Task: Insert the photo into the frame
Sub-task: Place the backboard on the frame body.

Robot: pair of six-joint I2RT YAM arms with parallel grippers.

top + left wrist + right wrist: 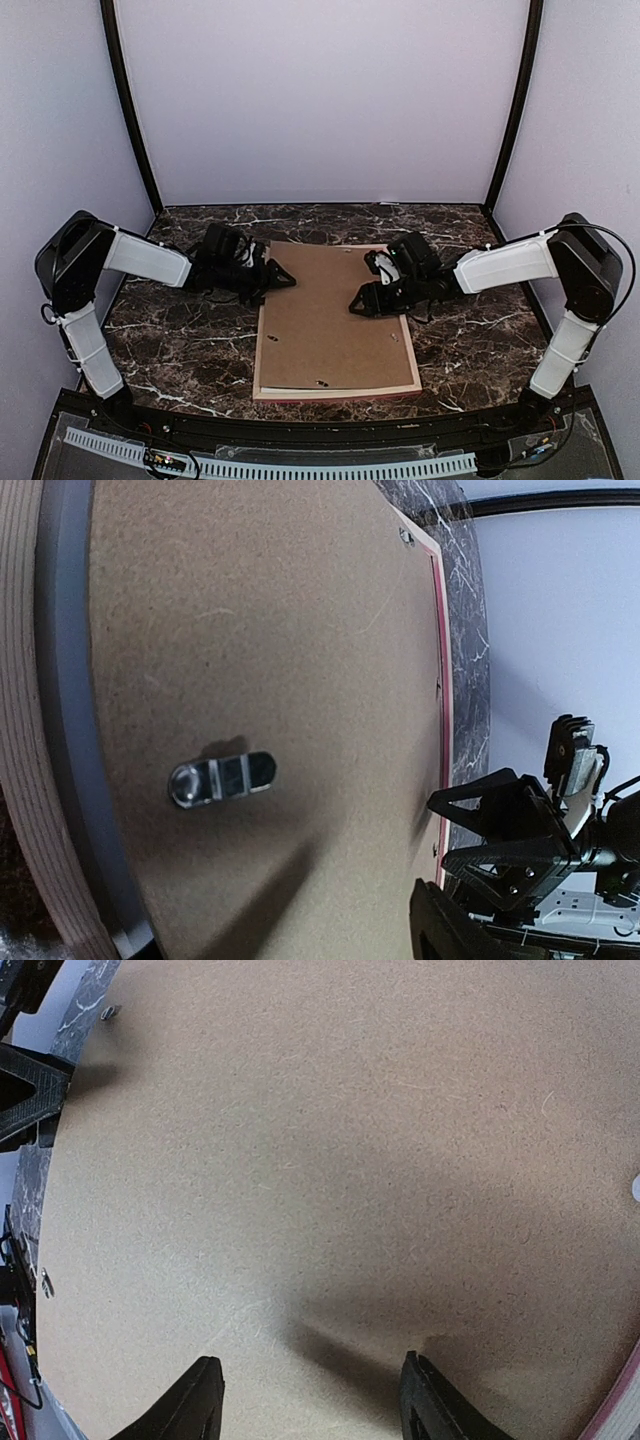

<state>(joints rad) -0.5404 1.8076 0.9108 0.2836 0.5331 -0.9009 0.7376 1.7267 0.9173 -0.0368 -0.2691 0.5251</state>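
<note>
- Frame (340, 393): lies flat at the middle of the counter (180, 340). Only its thin pale wood moulding with a pink side shows, mainly along the near, left and right edges. It appears to be face down, so that it can be loaded from the back.
- Backing panel (335, 320): brown hardboard that covers nearly the whole frame opening. It sits slightly askew, with its far left corner overhanging the moulding, so it is judged not yet seated.
- Photo: not visible in any view. If it is in the frame, it lies hidden under the panel, and this cannot be confirmed.
- Clip (222, 778): a small metal turn-button on the panel's back, lying flat on the board. It seems to be what locks the panel to the frame.
- Left gripper (275, 285): at the panel's far left edge, jaws spread and gripping nothing. This position probably lets it nudge or steady that side.
- Right gripper (362, 303): over the panel's right half, jaws spread with bare hardboard between the fingertips (205, 1380) and nothing held. It is placed opposite the left gripper, so the two bracket the board.
- Step in hand, as a judgement: squaring the panel into the frame recess. The skewed corner risks catching on the moulding.
</note>
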